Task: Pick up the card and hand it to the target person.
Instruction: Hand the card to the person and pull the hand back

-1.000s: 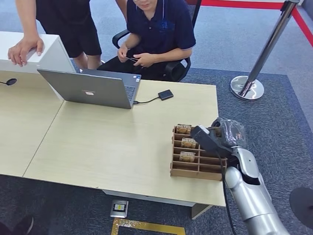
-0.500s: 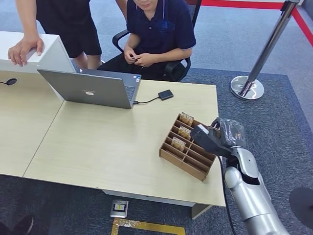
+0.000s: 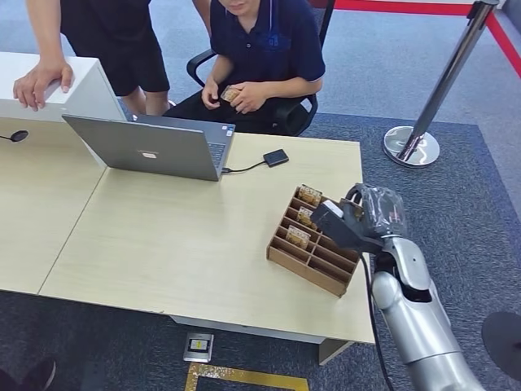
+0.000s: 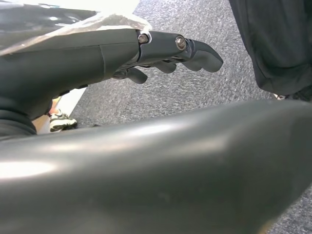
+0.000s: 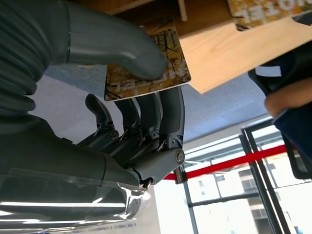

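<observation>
My right hand (image 3: 344, 224) hovers over the right end of a slotted wooden tray (image 3: 310, 265) that lies skewed near the table's right front corner. In the right wrist view this hand (image 5: 140, 122) pinches a brown patterned card (image 5: 147, 85) between thumb and fingers, just off the tray's wall (image 5: 206, 14). More cards (image 3: 298, 237) stand in the tray's left slots. A seated person (image 3: 270, 49) across the table holds another card (image 3: 230, 94) in both hands. My left hand (image 4: 147, 53) hangs beside the table over grey carpet, fingers loosely extended, holding nothing.
An open laptop (image 3: 154, 147) sits at the table's far left, cabled to a small black device (image 3: 276, 157). A second person leans a hand (image 3: 40, 81) on a white box (image 3: 92, 90). A stanchion base (image 3: 412, 145) stands on the carpet at the right.
The tray swung from square to skewed on the table. My right hand shifted slightly left over it. The seated person raised a card in both hands.
</observation>
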